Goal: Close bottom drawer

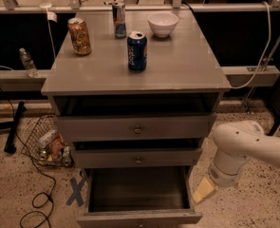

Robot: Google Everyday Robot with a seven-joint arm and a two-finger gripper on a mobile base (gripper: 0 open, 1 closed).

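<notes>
Over speckled floor (pixel 265 209) the boxy grey bottom drawer (pixel 137 190) gapes; tan gripper (pixel 203 190) just beside, state untellable.

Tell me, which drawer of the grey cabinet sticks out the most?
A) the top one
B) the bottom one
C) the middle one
B: the bottom drawer is pulled far out, so its whole inside shows, while the middle drawer and top drawer stick out only a little. The robot's hand hangs low next to it, on the picture's right.
</notes>
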